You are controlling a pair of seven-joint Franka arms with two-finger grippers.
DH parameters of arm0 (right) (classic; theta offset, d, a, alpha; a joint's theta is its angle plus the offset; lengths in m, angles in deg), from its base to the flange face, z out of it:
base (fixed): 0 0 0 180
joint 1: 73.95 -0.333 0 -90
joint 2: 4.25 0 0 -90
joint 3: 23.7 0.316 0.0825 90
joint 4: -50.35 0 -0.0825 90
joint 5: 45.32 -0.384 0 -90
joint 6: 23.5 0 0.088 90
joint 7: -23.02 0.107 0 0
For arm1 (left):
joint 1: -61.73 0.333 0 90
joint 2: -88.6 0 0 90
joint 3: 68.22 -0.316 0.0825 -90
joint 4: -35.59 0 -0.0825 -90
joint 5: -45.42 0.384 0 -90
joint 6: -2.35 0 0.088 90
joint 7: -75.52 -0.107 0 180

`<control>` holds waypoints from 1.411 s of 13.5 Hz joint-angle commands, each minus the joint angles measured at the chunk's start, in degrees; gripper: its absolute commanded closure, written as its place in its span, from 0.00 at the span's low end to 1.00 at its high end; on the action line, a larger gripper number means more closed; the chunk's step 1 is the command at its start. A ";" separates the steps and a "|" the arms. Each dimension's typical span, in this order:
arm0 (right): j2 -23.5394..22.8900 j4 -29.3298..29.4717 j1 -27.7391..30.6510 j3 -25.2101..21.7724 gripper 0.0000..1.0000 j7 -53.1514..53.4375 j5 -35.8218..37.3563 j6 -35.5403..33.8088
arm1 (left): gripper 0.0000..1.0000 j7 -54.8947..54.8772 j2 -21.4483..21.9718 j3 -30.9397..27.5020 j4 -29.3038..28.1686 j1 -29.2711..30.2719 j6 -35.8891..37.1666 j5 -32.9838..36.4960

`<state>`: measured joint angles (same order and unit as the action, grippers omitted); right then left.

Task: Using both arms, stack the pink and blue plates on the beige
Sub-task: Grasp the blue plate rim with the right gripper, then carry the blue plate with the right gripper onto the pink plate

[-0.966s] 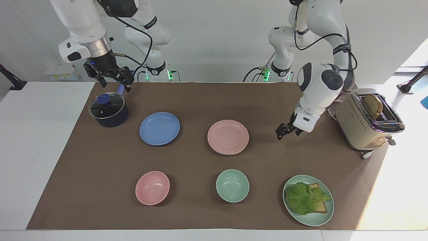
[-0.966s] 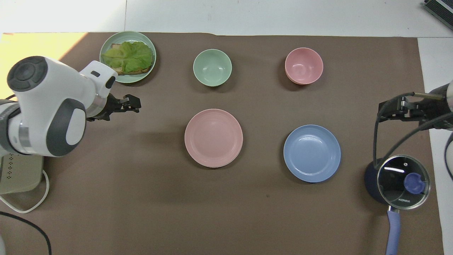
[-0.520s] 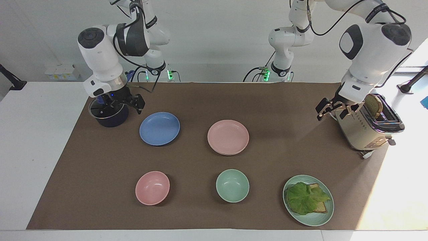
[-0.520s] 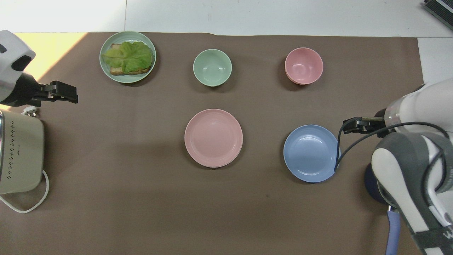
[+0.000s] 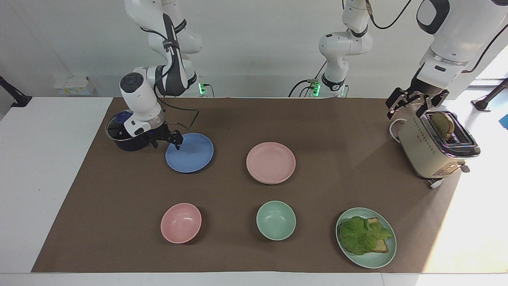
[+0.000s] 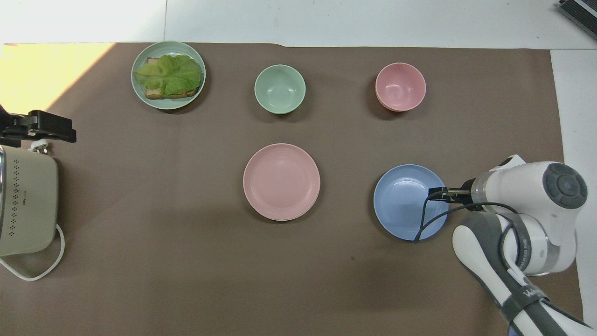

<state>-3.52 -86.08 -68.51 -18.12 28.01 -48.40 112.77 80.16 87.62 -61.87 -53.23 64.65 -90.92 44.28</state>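
The blue plate (image 5: pixel 189 153) (image 6: pixel 410 201) lies on the brown mat toward the right arm's end. My right gripper (image 5: pixel 171 142) (image 6: pixel 433 193) is low at the rim of that plate beside the pot, open, holding nothing. The pink plate (image 5: pixel 270 162) (image 6: pixel 281 181) rests mid-table on the beige plate (image 5: pixel 271 183), of which only a thin pale rim shows. My left gripper (image 5: pixel 406 109) (image 6: pixel 65 133) hangs open and empty in the air over the toaster.
A dark pot with a glass lid (image 5: pixel 121 135) stands beside the blue plate. A cream toaster (image 5: pixel 434 145) (image 6: pixel 25 205) holds bread at the left arm's end. Farthest from the robots sit a pink bowl (image 5: pixel 181 223), a green bowl (image 5: pixel 276 220) and a green plate with lettuce and bread (image 5: pixel 366 237).
My right gripper came down from above the pot to the blue plate's rim. My left arm rose and drew away from the pink plate to above the toaster.
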 commanded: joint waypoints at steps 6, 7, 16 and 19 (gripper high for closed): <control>-1.08 -3.05 1.41 0.22 1.00 -3.32 -8.34 3.56 | 0.00 -0.51 0.18 0.59 -0.04 0.87 0.80 0.87; -1.17 -2.96 1.33 0.22 1.00 -3.32 -9.13 3.47 | 0.00 -0.51 0.18 0.50 -0.04 0.95 0.80 0.87; 1.39 11.61 -8.31 1.37 1.00 15.53 -10.46 -10.07 | 0.00 -0.51 0.18 0.50 -0.04 0.95 0.89 0.87; -0.55 14.87 -12.82 1.45 1.00 21.64 -10.37 -9.19 | 0.00 -0.51 0.18 0.50 -0.04 0.95 0.80 0.87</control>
<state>-1.67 -73.96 -80.45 -16.72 47.77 -57.64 103.69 80.16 87.61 -61.75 -53.23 65.02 -90.89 44.28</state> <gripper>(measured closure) 0.960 0.000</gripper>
